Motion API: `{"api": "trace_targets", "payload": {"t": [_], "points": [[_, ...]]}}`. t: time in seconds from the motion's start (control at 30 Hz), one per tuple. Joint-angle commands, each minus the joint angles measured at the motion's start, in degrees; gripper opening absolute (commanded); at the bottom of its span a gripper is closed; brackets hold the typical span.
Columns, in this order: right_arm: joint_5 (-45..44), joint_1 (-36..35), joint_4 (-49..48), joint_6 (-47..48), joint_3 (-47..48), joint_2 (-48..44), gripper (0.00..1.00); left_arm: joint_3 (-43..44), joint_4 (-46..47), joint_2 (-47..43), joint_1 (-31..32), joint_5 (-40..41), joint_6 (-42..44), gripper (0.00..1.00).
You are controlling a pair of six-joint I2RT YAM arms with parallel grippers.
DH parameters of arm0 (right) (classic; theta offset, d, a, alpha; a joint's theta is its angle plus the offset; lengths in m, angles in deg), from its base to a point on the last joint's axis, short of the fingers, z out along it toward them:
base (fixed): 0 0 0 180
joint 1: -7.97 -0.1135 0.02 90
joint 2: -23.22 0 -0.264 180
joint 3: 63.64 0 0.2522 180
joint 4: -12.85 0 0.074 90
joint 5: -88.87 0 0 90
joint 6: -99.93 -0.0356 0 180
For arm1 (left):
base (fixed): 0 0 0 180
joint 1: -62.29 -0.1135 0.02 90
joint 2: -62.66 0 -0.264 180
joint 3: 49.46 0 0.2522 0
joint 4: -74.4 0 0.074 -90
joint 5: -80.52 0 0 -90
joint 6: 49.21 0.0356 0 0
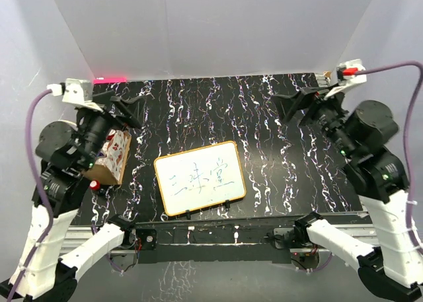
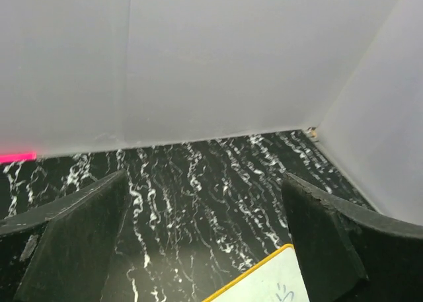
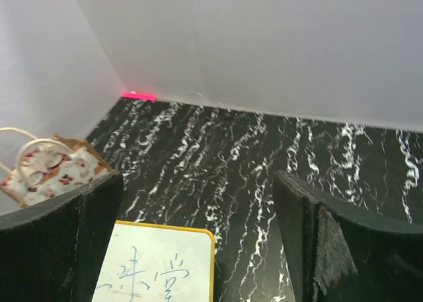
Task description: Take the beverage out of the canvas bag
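The canvas bag point(image 1: 114, 158) lies at the left side of the table point(image 1: 277, 156), printed panel facing up, just left of the whiteboard point(image 1: 199, 178). The left gripper point(image 1: 137, 112) and right gripper point(image 1: 283, 109) are both raised above the table, fingers spread wide and holding nothing.

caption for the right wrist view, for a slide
Open right gripper over the black marbled table, whiteboard below, canvas bag at far left.

Lab test booth (enclosed): white walls point(image 1: 211, 24) around black marbled table point(image 1: 264, 117).
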Motion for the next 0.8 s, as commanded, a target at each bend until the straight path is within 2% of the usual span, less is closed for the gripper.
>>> {"api": "trace_targets", "payload": {"t": [0.0,0.4,0.6,0.77], "points": [[-2.08,3.37,-5.41,-1.91,-6.15,2.34,0.98,-5.54,5.93,1.3,-1.25,3.62,0.46,0.97],[5.05,14.36,-22.01,-6.91,-32.3,6.57,0.98,-25.33,19.5,4.77,-4.98,6.93,3.18,0.97],[11.4,17.87,-29.08,-7.42,-40.77,9.05,0.98,-29.88,23.17,7.2,-6.27,10.81,4.95,0.97],[14.34,19.35,-35.21,-7.84,-45.93,8.72,0.98,-31.69,25.96,7.97,-6.91,17.95,7.27,0.97]]}}
